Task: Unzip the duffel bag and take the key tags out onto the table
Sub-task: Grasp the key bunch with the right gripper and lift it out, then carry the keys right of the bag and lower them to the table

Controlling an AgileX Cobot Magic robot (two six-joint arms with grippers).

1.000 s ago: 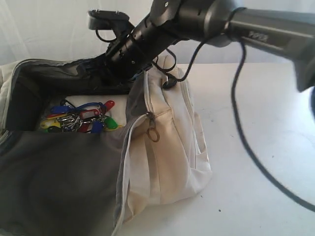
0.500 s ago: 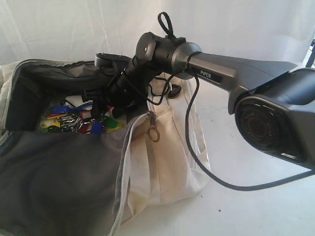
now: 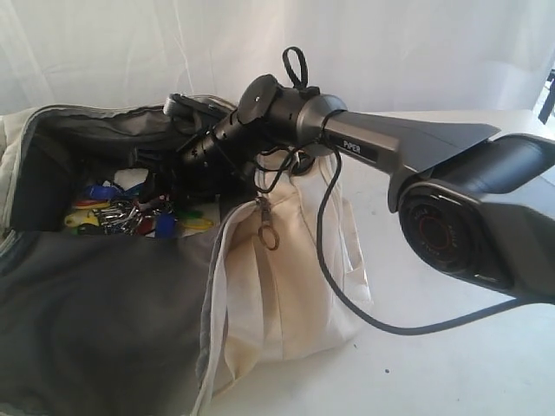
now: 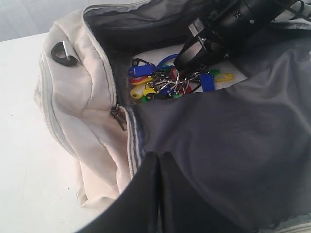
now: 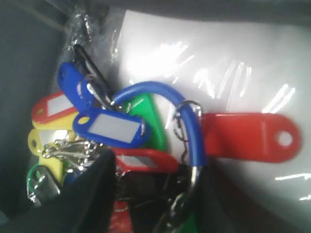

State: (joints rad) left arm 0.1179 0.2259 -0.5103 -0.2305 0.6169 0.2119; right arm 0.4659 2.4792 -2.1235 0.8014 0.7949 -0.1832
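Observation:
The cream duffel bag (image 3: 290, 286) lies unzipped on the white table (image 3: 451, 355), its dark grey lining spread toward the front. Inside it, on a white sheet, sits the bunch of key tags (image 3: 117, 217), coloured red, yellow, green and blue. My right gripper (image 3: 165, 195) reaches down into the opening. In the right wrist view it (image 5: 155, 194) is open, a finger on either side of the key tags (image 5: 126, 128) beside the blue loop (image 5: 187, 126). My left gripper (image 4: 160, 160) is shut, hovering above the grey lining near the bag's front edge (image 4: 77, 92).
A metal zipper pull (image 3: 269, 230) hangs at the end of the opening. A black D-ring (image 4: 62, 52) sits on the bag's end. The right arm's cable (image 3: 325, 260) droops across the bag's side. Bare table (image 4: 19, 160) lies beside the bag.
The right arm has swung down and leftward, going from above the bag's rim into the opening until its fingers reach the key tags. The bag has barely moved.

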